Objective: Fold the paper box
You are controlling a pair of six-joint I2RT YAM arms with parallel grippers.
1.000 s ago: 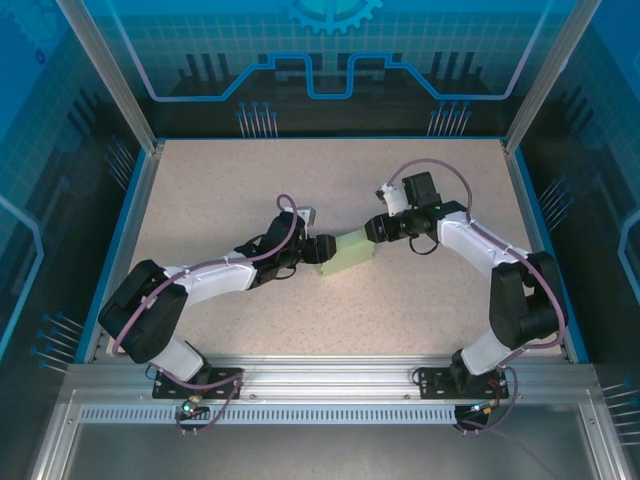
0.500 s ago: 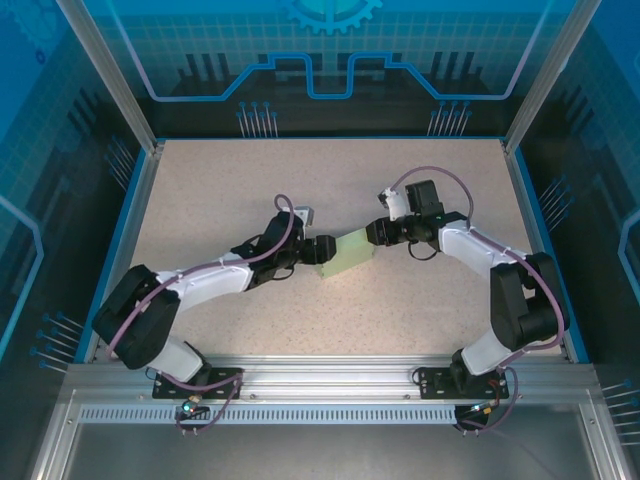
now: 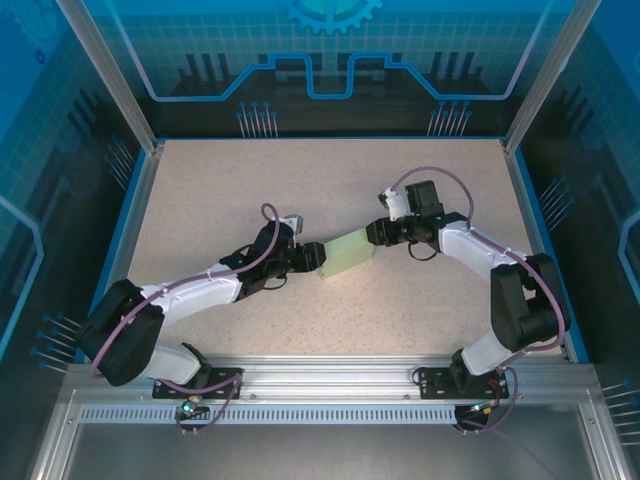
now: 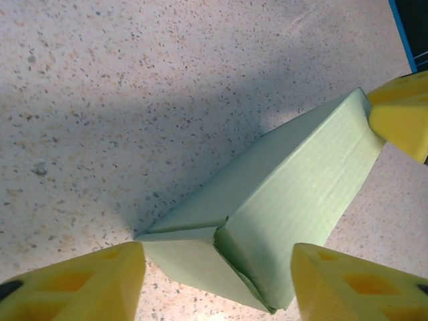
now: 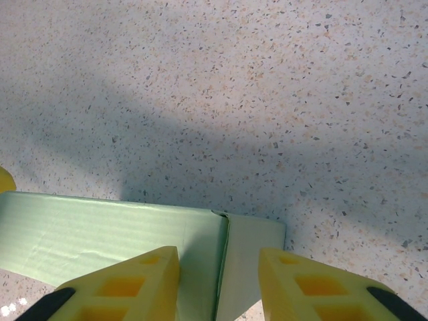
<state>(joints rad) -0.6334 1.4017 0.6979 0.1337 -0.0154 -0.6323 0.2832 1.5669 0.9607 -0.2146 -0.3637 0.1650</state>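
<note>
Left pincer [image 3: 318,257] has pulled back, right pincer [image 3: 372,233] stays on the paper box [image 3: 345,252]; cannot tell either grip.

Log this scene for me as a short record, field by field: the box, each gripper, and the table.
paper box: pale green, folded into a rectangular box, mid-table, its length running between the two grippers
left gripper: at the box's left end, a finger on either side of the end flap; grip unclear
right gripper: at the box's right end, fingers over that end; grip unclear
table: speckled beige
</note>
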